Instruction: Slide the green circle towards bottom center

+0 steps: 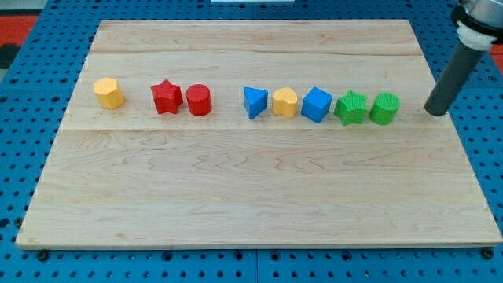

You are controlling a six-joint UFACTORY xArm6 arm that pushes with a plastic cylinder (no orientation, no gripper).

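Note:
The green circle [384, 108] stands on the wooden board [251, 189] at the right end of a row of blocks, touching or nearly touching the green star [351, 108] on its left. My tip [436, 111] rests on the board to the right of the green circle, about a block's width of gap between them. The rod slants up to the view's top right corner.
The row runs leftward: blue cube [317, 104], yellow heart [284, 103], blue triangle [254, 103], then red cylinder [199, 101], red star [167, 97] and yellow hexagon [109, 93] at the far left. The board's right edge lies close to my tip.

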